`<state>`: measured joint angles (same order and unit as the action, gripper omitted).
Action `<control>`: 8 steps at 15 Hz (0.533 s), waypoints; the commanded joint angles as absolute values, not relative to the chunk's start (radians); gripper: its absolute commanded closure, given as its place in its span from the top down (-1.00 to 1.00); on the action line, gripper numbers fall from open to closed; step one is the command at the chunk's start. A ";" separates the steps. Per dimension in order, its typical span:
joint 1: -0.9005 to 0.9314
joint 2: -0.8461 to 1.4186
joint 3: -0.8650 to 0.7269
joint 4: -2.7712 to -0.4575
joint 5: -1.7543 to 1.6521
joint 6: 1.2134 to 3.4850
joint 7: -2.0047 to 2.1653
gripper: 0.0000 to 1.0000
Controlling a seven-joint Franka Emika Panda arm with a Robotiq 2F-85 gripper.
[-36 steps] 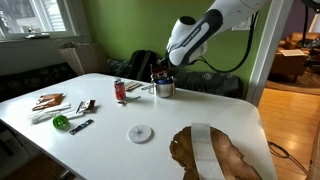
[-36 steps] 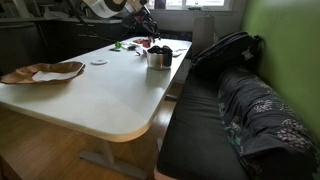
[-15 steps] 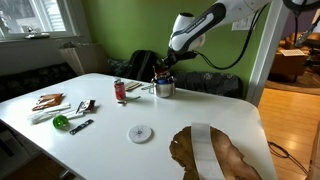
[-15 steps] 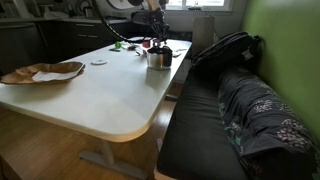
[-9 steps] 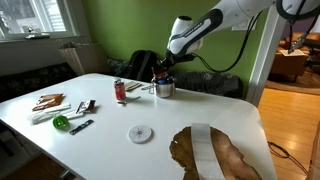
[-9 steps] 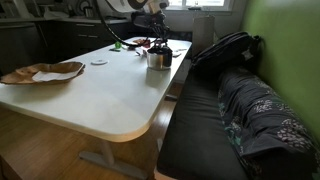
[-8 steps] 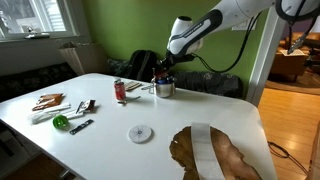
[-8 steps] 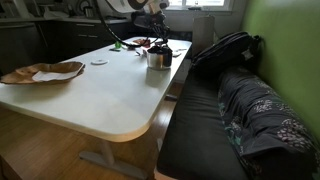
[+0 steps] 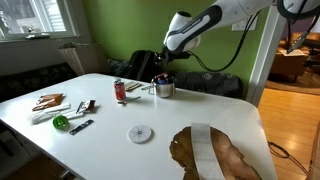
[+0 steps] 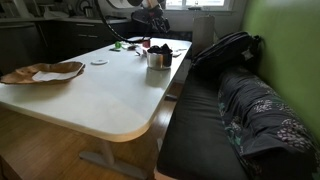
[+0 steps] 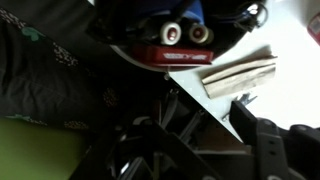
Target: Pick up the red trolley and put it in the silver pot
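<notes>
One likely light, stiff solid toy: red trolley (image 10: 157, 46) sits at silver pot (image 10: 158, 60) mouth; I'd grip the sides. Pincer (image 9: 163, 64) at pot's 12 o'clock, it's open.

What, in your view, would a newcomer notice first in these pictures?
The white robot arm reaches over the far side of the table, its gripper hanging above the silver pot. A red can stands near the pot, and a bright green wall fills the background.
</notes>
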<state>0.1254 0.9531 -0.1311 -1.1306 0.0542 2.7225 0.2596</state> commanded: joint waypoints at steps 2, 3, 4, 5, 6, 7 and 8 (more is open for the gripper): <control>0.085 0.782 0.086 -1.340 0.131 2.847 0.153 1.00; 0.069 0.750 0.146 -1.384 0.155 2.848 0.119 1.00; 0.110 0.855 0.043 -1.225 0.112 2.814 0.193 0.99; 0.108 0.826 0.084 -1.259 0.130 2.819 0.168 1.00; 0.109 0.802 0.106 -1.287 0.140 2.820 0.158 1.00; 0.109 0.786 0.115 -1.307 0.144 2.821 0.153 1.00; 0.106 0.777 0.117 -1.321 0.146 2.821 0.152 1.00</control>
